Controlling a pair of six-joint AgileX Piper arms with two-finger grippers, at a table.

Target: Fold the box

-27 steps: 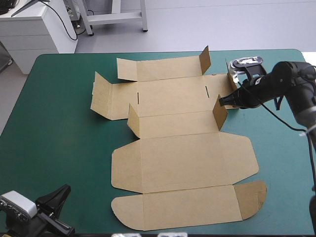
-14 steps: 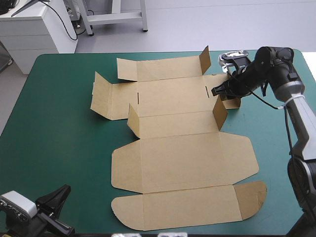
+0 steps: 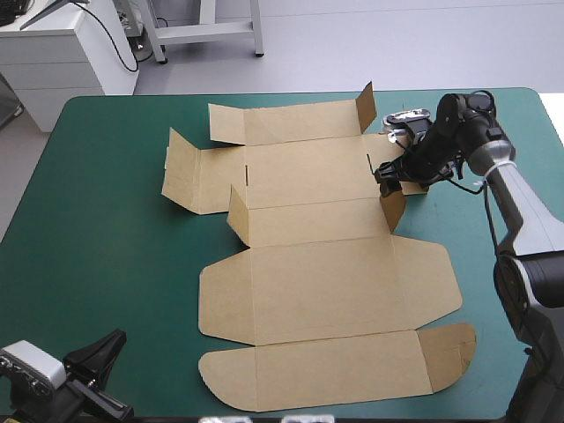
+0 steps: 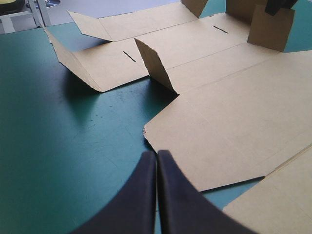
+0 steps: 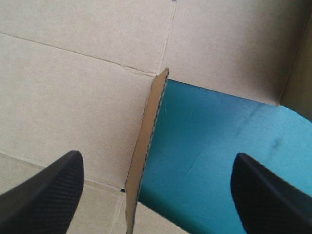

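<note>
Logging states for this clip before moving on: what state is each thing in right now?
box: cut sheet lying mostly flat, several small flaps raised.
right-side flap: upright, between the right gripper's fingers, not pinched.
right gripper: open, astride that flap.
left gripper: shut, not touching the box.

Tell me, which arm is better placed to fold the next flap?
Probably right: the right gripper, open, straddles the box's upright flap. The left gripper is shut, near the table's front left corner.
</note>
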